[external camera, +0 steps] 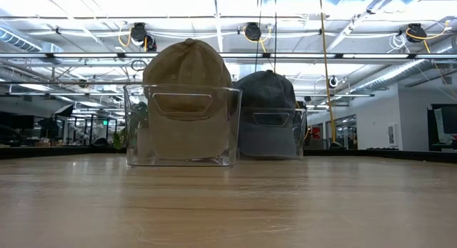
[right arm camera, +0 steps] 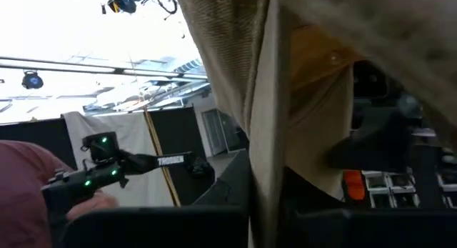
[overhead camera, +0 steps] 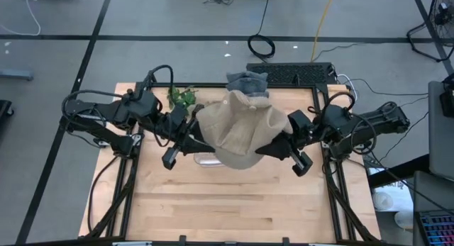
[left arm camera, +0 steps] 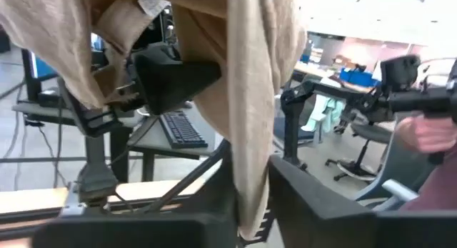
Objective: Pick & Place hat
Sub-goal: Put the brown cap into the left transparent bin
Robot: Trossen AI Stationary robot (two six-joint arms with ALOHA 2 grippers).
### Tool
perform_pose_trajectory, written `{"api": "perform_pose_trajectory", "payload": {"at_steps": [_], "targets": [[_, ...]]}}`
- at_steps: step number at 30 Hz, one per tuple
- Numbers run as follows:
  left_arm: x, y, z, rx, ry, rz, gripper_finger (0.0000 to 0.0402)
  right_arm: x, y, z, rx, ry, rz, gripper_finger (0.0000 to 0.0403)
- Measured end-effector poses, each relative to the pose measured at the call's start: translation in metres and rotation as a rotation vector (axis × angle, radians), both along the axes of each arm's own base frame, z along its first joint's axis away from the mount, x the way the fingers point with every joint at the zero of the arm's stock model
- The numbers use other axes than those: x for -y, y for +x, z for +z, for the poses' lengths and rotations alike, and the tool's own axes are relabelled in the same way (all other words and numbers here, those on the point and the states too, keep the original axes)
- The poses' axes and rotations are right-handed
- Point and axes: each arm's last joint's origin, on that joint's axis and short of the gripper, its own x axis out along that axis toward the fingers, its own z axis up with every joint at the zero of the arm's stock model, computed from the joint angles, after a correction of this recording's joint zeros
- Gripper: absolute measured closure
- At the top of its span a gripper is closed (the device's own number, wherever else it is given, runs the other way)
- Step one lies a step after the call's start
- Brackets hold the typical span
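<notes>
A tan cap hangs between both grippers above the middle of the table. In the low view another tan cap stands in a clear bin, with its lower part behind the bin's walls. My left gripper is at the cap's left side and my right gripper at its right side, the right one shut on the cloth and the left one opening. A grey cap sits on a second clear bin toward the far edge. Neither gripper shows in the low view. My left gripper is opening with the tan cap's lower edge on its left side between its two fingers, coming from the table's left. The cloth runs up from the fingers as a fold, with the cap's inside above. My right gripper pinches the cap's lower edge on its right side between its two fingers, coming from the table's right. The cloth rises from the fingers into the cap's crown.
A small green plant stands near the far left corner, and a keyboard lies beyond the far edge. The near half of the wooden table is bare. A person's hand with a dark device shows in the room beyond.
</notes>
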Motion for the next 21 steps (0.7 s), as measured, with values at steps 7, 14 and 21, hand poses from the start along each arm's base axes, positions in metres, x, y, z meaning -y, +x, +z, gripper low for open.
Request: {"api": "perform_pose_trajectory", "payload": {"at_steps": [7, 14, 21], "targets": [[-0.003, -0.005, 0.004, 0.032, 0.023, 0.008, 0.0246, 0.001, -0.026, 0.008, -0.047, -0.016, 0.039, 0.0401], [-0.015, -0.01, 0.009, 0.042, -0.005, 0.071, 0.0168, -0.005, -0.052, 0.01, -0.119, -0.047, 0.068, 0.0402], [-0.032, -0.016, 0.014, 0.058, -0.009, 0.13, 0.0091, -0.016, -0.059, -0.004, -0.281, -0.097, 0.121, 0.0402]]}}
